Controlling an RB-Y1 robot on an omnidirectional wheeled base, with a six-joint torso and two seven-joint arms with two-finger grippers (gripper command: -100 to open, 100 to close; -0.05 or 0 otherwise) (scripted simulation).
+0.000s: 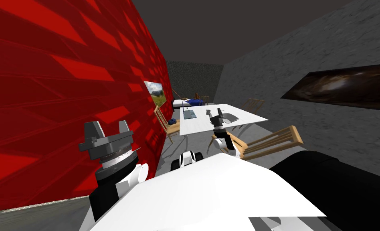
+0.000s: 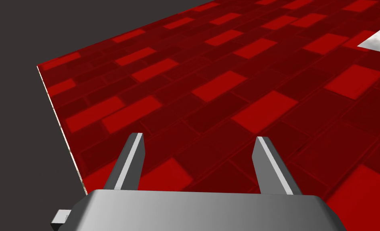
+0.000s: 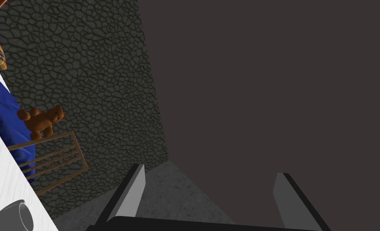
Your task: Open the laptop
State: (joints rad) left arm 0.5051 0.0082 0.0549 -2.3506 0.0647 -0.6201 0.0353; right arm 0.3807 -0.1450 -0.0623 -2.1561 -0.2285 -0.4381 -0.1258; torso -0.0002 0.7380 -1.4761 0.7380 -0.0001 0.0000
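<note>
Left tool (image 1: 108,124) by red wall (image 1: 45,100); chair (image 1: 294,135) before table (image 1: 201,125) with laptop (image 1: 189,114)

Left pincer (image 1: 108,127) raised — spread; right pincer (image 1: 215,114) likewise.

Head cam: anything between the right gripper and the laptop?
A grey cup. In the head view it stands on the white table between the right gripper and the laptop.

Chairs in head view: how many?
4. Left chair and right chair flank the table; near chair by its near corner; far chair beyond its end. More may be hidden.
</note>
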